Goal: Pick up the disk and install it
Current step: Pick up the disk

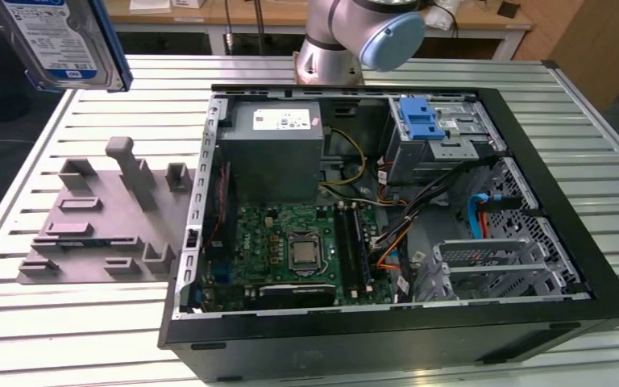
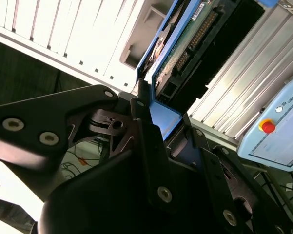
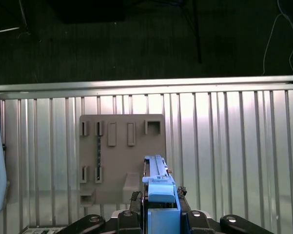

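Exterior view: flat silver disk [image 1: 57, 40] with white-and-blue label and blue plastic bracket, held aloft, beyond the open black metal computer case [image 1: 396, 242] toward the exterior view's left. Beneath, slatted silver metal worktop [image 1: 73, 322]; behind the case, tan wooden desks [image 1: 482, 20].

Second wrist view: black gripper [image 2: 165, 111] clamped narrowly on the bracket's end, probably nowhere else. Could tilt or slip there, then catch the case wall or the black cables [image 1: 438, 201].

First wrist view: grey moulded fixture plate [image 3: 122, 156] beside the case, dark floor [image 3: 136, 39] beyond.

Fine print marks the disk [image 1: 60, 36] and the white sticker [image 1: 284, 121] on the power-supply box [image 1: 272, 169], none seemingly legible.
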You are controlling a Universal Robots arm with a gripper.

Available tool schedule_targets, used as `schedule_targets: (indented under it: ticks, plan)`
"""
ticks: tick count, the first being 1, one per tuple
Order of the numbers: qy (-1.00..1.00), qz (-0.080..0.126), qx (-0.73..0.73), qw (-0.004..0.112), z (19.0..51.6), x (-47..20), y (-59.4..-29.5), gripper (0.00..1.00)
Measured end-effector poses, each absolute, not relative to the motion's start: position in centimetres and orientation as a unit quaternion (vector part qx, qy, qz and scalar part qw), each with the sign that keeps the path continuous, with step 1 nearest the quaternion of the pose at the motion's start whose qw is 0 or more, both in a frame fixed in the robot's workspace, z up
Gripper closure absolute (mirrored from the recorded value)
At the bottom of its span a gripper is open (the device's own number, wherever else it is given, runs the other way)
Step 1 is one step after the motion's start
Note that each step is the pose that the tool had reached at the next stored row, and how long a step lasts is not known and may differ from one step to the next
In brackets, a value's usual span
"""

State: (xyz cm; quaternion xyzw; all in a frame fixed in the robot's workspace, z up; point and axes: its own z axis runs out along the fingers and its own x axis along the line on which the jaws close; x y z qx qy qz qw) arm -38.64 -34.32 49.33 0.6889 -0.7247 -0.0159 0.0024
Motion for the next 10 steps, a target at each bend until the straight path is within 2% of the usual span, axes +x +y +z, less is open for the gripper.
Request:
schedule_targets:
  ticks: [10]
  plan:
    - [-0.725, -0.016, 0.689, 0.002, 49.32, -37.7, -34.32, 0.64]
